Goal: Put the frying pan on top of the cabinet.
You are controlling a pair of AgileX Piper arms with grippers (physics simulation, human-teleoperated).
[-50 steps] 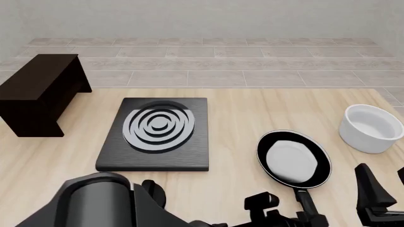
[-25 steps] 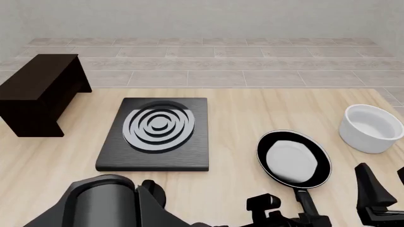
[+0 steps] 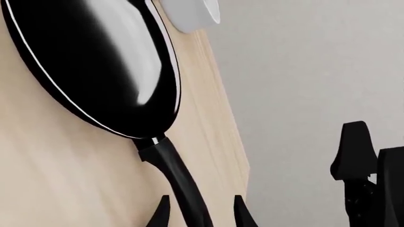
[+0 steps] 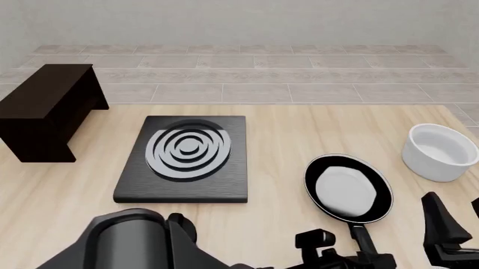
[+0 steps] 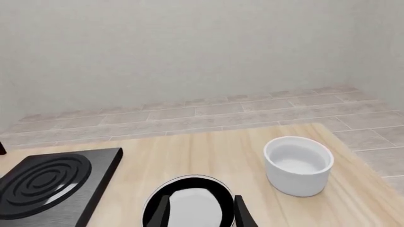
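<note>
The frying pan (image 4: 348, 186) lies on the table at the front right, its long black handle (image 4: 364, 238) pointing toward me. In the left wrist view the pan (image 3: 94, 61) fills the upper left of the frame and its handle (image 3: 180, 179) runs between the two open fingertips (image 3: 162, 215) of my left gripper (image 3: 200, 215), with a gap on each side. In the front view the left gripper (image 4: 351, 259) sits low at the handle's end. My right gripper (image 4: 458, 224) is open and empty, just right of the pan. The dark cabinet (image 4: 45, 109) stands at the far left.
A flat black stove plate (image 4: 187, 157) with grey-white rings lies between the cabinet and the pan. A white bowl (image 4: 440, 151) stands near the table's right edge, behind the right gripper. The left arm's bulk (image 4: 127, 241) covers the front left of the table.
The left arm has crept slightly to the right, toward the pan handle. The pan, the bowl and the right gripper have not moved.
</note>
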